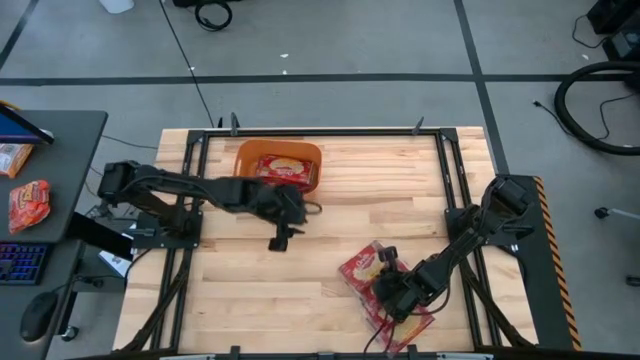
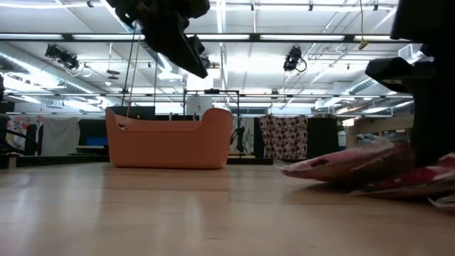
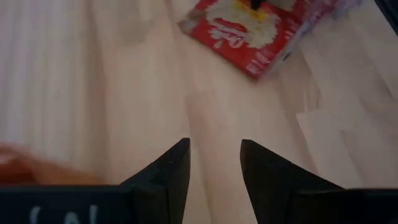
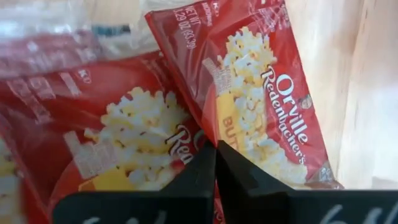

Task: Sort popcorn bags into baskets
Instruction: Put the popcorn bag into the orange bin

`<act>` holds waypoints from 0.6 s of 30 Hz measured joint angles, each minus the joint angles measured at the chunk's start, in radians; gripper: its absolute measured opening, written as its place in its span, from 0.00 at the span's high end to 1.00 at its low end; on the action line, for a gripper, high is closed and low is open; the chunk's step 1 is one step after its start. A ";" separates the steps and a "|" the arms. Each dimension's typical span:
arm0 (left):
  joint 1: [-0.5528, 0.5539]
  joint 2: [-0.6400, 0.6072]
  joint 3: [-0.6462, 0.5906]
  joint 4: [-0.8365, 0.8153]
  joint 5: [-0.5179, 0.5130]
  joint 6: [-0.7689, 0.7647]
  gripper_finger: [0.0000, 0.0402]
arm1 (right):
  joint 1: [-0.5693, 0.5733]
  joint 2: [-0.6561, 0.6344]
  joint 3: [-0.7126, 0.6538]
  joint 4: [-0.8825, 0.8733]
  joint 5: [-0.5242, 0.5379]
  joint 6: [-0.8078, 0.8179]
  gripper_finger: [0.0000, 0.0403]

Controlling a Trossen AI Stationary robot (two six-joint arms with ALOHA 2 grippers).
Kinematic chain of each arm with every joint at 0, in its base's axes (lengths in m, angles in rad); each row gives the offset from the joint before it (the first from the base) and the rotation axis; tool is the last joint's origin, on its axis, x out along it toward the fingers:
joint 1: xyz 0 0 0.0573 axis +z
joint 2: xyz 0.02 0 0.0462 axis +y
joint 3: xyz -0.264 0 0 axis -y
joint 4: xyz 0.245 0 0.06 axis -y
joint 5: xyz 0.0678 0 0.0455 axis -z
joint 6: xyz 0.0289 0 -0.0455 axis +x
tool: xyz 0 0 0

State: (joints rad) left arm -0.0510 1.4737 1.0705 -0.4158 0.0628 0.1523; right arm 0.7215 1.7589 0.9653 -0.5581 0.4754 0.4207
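Note:
An orange basket (image 1: pixel 245 160) stands at the table's far middle with red popcorn bags (image 1: pixel 283 168) inside; it also shows in the low view (image 2: pixel 169 139). Several more popcorn bags (image 1: pixel 362 270) lie in a loose pile at the near right, and also show in the low view (image 2: pixel 355 165). My right gripper (image 1: pixel 392 297) is down on this pile, fingers shut on the top bag (image 4: pixel 261 93). My left gripper (image 1: pixel 281 238) hangs open and empty above bare wood between basket and pile; its wrist view (image 3: pixel 214 163) shows a bag (image 3: pixel 249 28) farther off. My right gripper has its two fingers closed together at one long edge (image 4: pixel 202 134) of the top popcorn bag, where it overlaps the bag beneath. The fingertips hide how much wrapping lies between them. The bag rests tilted on the pile (image 2: pixel 370 160).
A grey side table (image 1: pixel 70 140) to the left holds an orange-red packet (image 1: pixel 30 203) and a keyboard (image 1: pixel 20 262). Black frame rails (image 1: pixel 190 190) run along the table's left, right and far sides. Bare wood (image 1: pixel 260 300) lies at the near left.

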 joint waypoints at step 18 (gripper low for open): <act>-0.156 0.213 -0.003 0.266 -0.162 0.050 0.63 | -0.232 -0.295 0.001 0.046 -0.306 0.208 0.99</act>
State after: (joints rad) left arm -0.2070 1.6867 1.0679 -0.1503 -0.0989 0.2022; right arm 0.4894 1.4641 0.9665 -0.5121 0.1693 0.6286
